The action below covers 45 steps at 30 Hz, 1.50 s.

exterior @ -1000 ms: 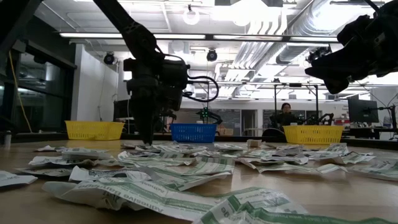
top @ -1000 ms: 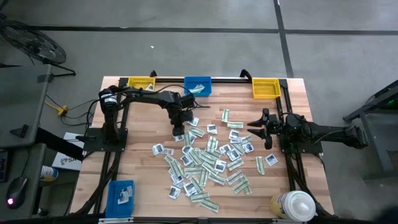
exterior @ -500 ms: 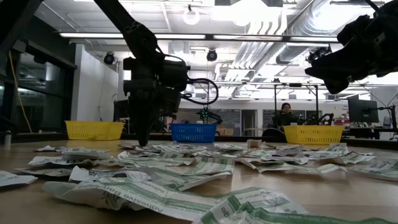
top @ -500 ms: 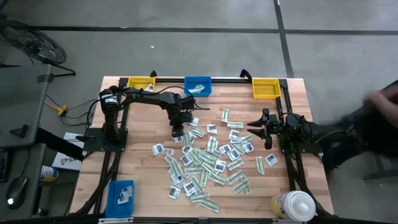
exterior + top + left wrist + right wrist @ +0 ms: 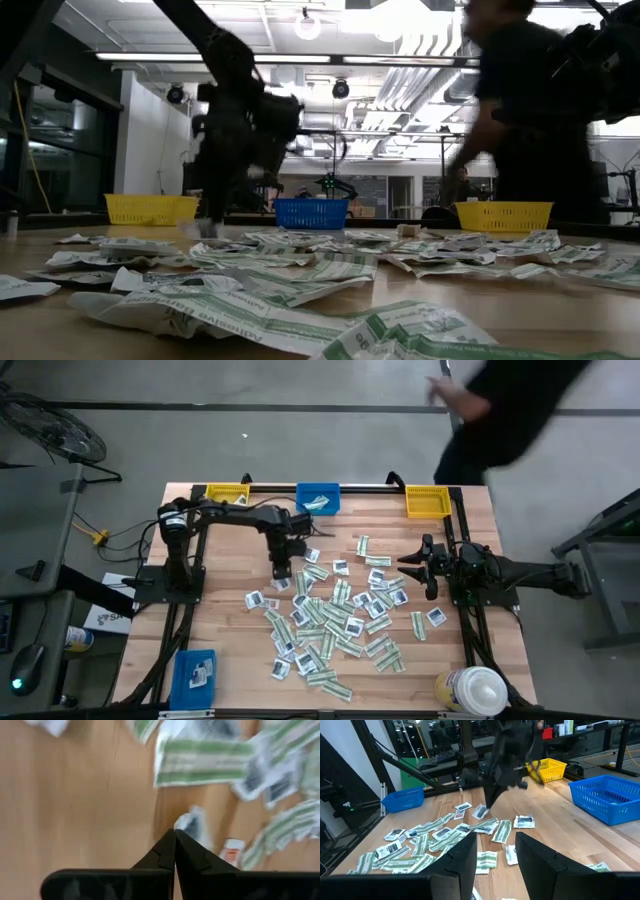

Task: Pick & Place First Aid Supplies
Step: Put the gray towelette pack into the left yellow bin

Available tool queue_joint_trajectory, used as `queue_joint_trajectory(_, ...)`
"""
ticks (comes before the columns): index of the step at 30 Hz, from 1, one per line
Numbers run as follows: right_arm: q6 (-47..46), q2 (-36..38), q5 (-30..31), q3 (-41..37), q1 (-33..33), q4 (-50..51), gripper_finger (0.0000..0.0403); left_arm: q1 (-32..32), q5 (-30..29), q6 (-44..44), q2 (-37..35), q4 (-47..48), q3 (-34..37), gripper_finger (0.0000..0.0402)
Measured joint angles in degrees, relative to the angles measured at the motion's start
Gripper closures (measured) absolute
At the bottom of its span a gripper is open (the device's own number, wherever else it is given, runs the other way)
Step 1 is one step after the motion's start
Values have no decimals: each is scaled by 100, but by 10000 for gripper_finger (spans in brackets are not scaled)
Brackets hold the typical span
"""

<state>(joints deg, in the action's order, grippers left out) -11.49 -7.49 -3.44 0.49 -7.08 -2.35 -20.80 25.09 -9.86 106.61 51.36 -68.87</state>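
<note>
The first aid supplies, small white packets and green-and-white strips, lie scattered flat over the middle of the table (image 5: 335, 615) (image 5: 300, 265) (image 5: 440, 837). My left gripper (image 5: 282, 572) (image 5: 175, 832) (image 5: 487, 802) is over the pile's far-left edge, pointing steeply down, shut on one small white packet with a dark mark (image 5: 192, 824). My right gripper (image 5: 408, 565) (image 5: 495, 865) waits open at the table's right, level above the wood, with nothing between its fingers. My left gripper pinches the white packet by one edge (image 5: 184, 824) between its two fingertips, coming from above at a steep slant. The rest of the packet (image 5: 481, 812) sticks out tilted below the tips, just clear of the table.
At the far edge stand a yellow bin (image 5: 228, 493), a blue bin (image 5: 318, 498) and another yellow bin (image 5: 427, 501). A blue bin (image 5: 195, 672) sits near left, a white-capped bottle (image 5: 470, 690) near right. A person (image 5: 500, 410) (image 5: 520, 120) moves past beyond the far edge.
My left gripper has shut on the white packet at the pile's far-left edge and risen with it, drifting slightly toward the table's left edge. A person has walked into view behind the table's far right.
</note>
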Motion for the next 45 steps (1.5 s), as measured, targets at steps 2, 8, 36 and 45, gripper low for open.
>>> queue_joint_trajectory(2, 0, 0, 2, 0, -1, -1, 274, -68, 11, -96, -129, 302, -74, 401)
queue_joint_trajectory(8, 0, 0, 0, -1, -1, 0, 274, -389, 11, -324, -413, 907, -278, 401)
queue_joint_trajectory(36, 0, 0, 1, -2, 1, -2, 274, -3580, -2683, 1953, -1886, 742, -257, 401)
queue_joint_trajectory(45, 0, 0, 2, 0, -2, -2, 274, -3905, -3440, 2286, -1706, 504, -257, 401)
